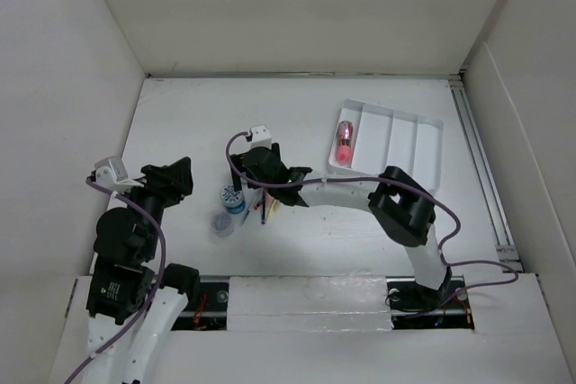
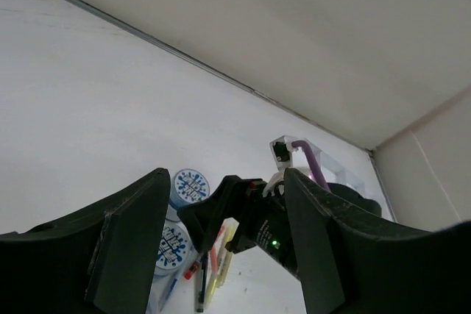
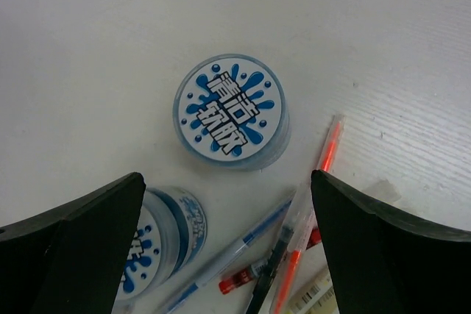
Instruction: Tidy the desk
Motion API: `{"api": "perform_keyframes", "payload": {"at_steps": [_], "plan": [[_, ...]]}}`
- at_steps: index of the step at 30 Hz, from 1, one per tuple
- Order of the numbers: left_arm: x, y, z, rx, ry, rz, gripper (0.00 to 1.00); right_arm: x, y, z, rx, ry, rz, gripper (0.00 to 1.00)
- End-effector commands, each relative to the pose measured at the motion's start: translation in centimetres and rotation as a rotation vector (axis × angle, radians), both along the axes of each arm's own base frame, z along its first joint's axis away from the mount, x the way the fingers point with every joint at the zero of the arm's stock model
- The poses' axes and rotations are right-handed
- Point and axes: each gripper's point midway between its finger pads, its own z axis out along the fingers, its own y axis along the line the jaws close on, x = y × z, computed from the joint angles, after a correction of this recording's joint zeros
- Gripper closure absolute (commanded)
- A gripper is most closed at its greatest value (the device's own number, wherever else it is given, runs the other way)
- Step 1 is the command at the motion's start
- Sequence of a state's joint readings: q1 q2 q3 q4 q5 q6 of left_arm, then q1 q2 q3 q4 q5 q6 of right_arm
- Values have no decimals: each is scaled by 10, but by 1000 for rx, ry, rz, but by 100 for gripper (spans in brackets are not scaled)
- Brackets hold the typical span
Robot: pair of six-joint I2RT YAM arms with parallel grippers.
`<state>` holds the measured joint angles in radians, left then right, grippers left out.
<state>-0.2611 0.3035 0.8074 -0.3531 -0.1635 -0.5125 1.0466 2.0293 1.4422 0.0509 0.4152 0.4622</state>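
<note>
The white desk [image 1: 189,123] holds three round blue-and-white tubs [image 1: 233,197] [image 1: 221,222] and a small heap of pens [image 1: 266,209] near its middle. My right gripper [image 1: 255,173] hangs open and empty just above them. In the right wrist view [image 3: 227,200] its jaws straddle one tub [image 3: 229,114], a second tub [image 3: 158,244], a blue pen [image 3: 235,251], an orange pen [image 3: 324,159] and a black pen [image 3: 274,259]. My left gripper [image 1: 177,177] is open and empty to the left of the tubs. In its own view [image 2: 224,211] it faces the right gripper [image 2: 254,218].
A white compartmented tray [image 1: 416,141] stands at the back right with a pink-red object [image 1: 344,139] in its leftmost compartment. White walls close the desk on three sides. A rail [image 1: 306,287] runs along the back edge.
</note>
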Motion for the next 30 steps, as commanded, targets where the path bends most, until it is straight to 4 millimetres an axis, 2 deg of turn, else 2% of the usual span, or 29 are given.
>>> {"api": "perform_keyframes", "payload": {"at_steps": [1, 3, 4, 5, 6, 7, 14, 17, 18, 20, 21, 24, 25, 26, 27, 28, 29, 30], "plan": [[-10, 22, 23, -72, -52, 112, 41, 20, 9, 16, -1, -48, -40, 0], [-10, 20, 22, -73, -55, 105, 41, 26, 15, 15, -24, -47, -49, 0], [-11, 19, 23, -73, -62, 95, 41, 29, 18, 1, -53, -36, -51, 0], [-11, 17, 25, -70, -69, 83, 41, 32, 21, -2, -65, -37, -56, 0], [-11, 16, 25, -66, -70, 77, 41, 37, 26, 7, -60, -47, -65, 0], [-10, 15, 25, -62, -69, 73, 40, 41, 27, -4, -82, -46, -78, 0], [-11, 11, 26, -54, -78, 49, 41, 59, 26, -1, -74, -88, -178, 5], [-11, 8, 25, -50, -81, 33, 41, 61, 28, 2, -60, -91, -190, 17], [-11, 8, 26, -49, -82, 33, 41, 62, 29, 4, -55, -93, -193, 29], [-11, 9, 26, -48, -80, 37, 41, 68, 24, 11, -37, -103, -224, 39], [-10, 9, 25, -47, -77, 37, 41, 68, 25, 26, 1, -113, -229, 45], [-12, 8, 27, -48, -85, 30, 41, 66, 23, 51, 99, -117, -223, 48], [-11, 8, 27, -48, -86, 30, 41, 63, 21, 90, 181, -150, -214, 48], [-10, 7, 26, -45, -81, 27, 41, 66, 13, 106, 221, -165, -222, 48], [-10, 7, 25, -41, -80, 25, 41, 68, 2, 109, 245, -171, -231, 49], [-9, 4, 24, -37, -79, 13, 41, 65, -10, 146, 315, -194, -232, 49], [-10, 3, 25, -36, -83, 5, 41, 65, -20, 157, 340, -205, -241, 49], [-10, 3, 25, -36, -86, 3, 41, 66, -45, 170, 358, -226, -271, 49]]}}
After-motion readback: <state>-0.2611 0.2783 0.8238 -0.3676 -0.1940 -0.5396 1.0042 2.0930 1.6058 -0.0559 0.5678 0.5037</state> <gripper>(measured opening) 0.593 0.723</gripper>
